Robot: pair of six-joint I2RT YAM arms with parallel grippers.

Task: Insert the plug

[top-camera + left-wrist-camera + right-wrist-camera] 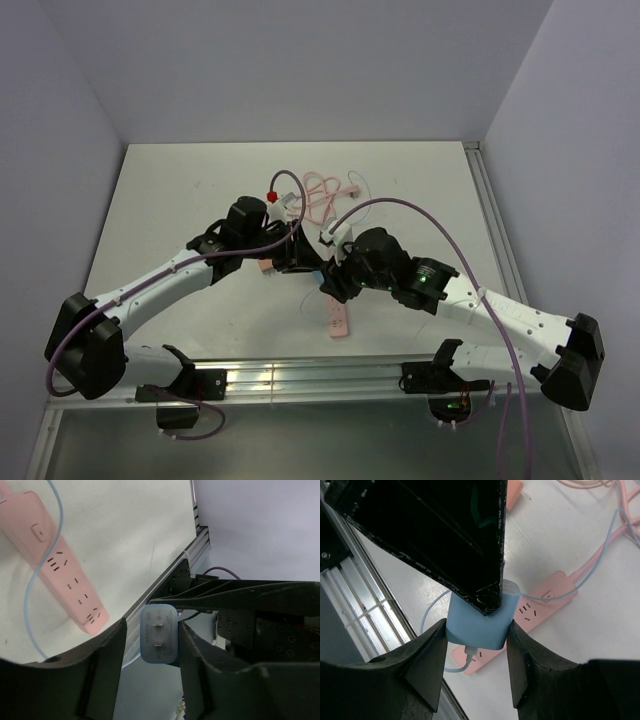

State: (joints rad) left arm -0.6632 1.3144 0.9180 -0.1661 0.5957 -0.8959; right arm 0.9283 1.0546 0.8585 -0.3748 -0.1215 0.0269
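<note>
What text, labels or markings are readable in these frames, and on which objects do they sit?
No text is legible.
On the light blue two-pin plug: faint print beside the pins, too blurred to read.
On the pink plastic power strip: none visible.

— Between the left tool's (152,624) fingers?
— Blue plug (159,635), two flat prongs facing the lens. Touching the finger on its right, with a gap to the finger on its left.
— Up and left of the plug?
— Pink power strip (65,565), flat on the white bench (135,535), crossed by a pale blue cable (26,600). Metal rail (170,575) just above the plug.
</note>
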